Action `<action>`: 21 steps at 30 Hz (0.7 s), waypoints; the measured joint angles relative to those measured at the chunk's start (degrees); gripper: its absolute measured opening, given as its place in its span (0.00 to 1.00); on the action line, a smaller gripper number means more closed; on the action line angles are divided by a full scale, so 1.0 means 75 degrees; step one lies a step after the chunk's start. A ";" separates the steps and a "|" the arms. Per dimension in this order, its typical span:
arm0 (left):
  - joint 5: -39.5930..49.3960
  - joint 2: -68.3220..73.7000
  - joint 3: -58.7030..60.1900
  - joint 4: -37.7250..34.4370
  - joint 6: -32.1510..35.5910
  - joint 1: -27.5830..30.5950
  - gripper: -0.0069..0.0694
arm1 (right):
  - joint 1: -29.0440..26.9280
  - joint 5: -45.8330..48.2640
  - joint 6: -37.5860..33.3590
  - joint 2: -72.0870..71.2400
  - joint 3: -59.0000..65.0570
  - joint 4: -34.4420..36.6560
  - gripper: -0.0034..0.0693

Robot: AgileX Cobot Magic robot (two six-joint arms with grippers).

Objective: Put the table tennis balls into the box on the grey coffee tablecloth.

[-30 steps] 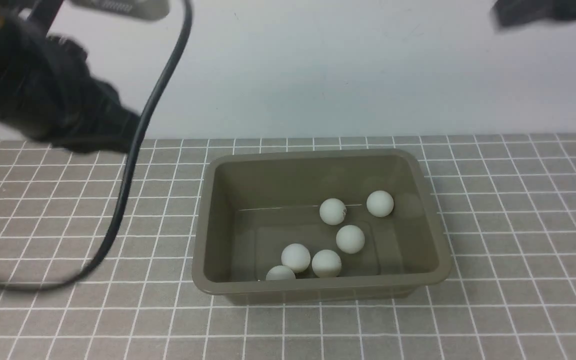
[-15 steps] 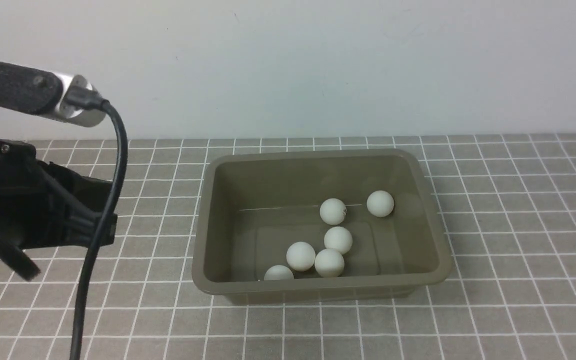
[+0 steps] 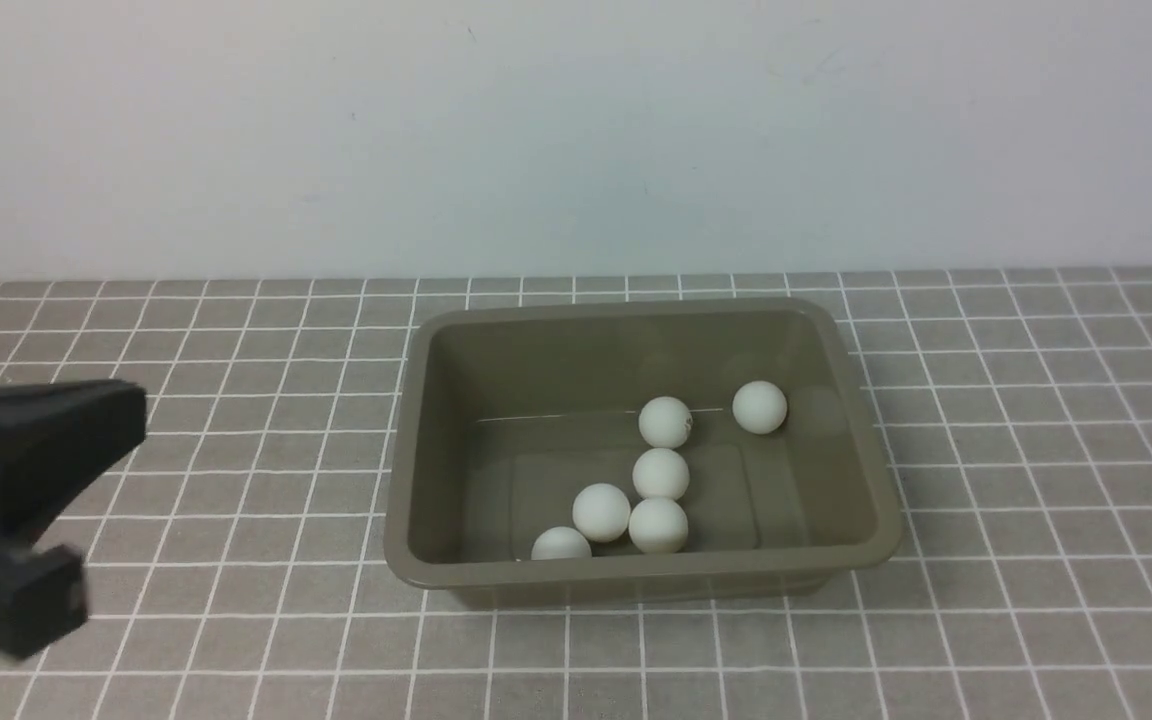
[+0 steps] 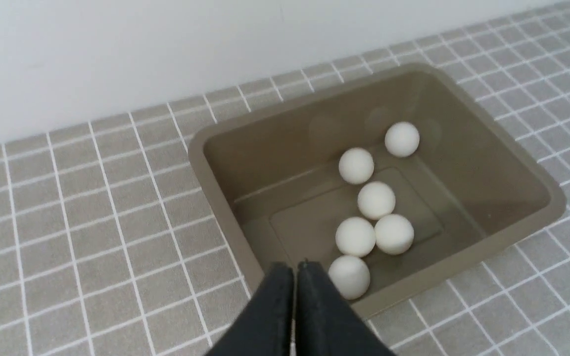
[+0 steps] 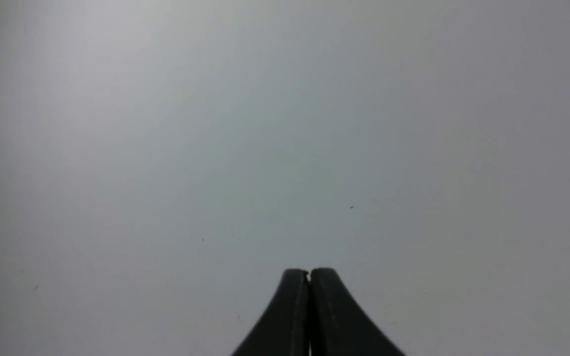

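Soft, even, fairly bright light falls from overhead, leaving no hard shadows. The table tennis balls (image 3: pixel 660 474) cast only faint smudges, and the glossy far wall of the box (image 3: pixel 636 350) carries pale reflections of them. At the lower left of the front frame the left arm (image 3: pixel 16 490) is a dark, out-of-focus blur. The right wrist view shows grey wall (image 5: pixel 285 123), dimmer toward its edges, with the right tool (image 5: pixel 309 275) dark and fairly crisp.

The box (image 3: pixel 636 572) rim hides the lower part of 1 ball (image 3: pixel 561 546) from the front, and the print on a 2nd ball (image 3: pixel 665 421) is too small to read. My left arm (image 3: pixel 21 480) is blurred and cut off by the frame edge.
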 joint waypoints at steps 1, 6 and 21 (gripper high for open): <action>-0.0005 -0.0383 0.0144 -0.0067 0.0000 0.0000 0.08 | 0.0000 0.0008 0.0000 0.0000 0.0000 0.0000 0.03; 0.0137 -0.1408 0.0491 -0.0265 0.0006 0.0000 0.08 | 0.0000 0.0036 0.0000 0.0000 0.0000 -0.0003 0.03; 0.0452 -0.2201 0.0656 -0.0187 0.0087 0.0000 0.08 | 0.0000 0.0058 0.0000 0.0000 0.0000 -0.0003 0.03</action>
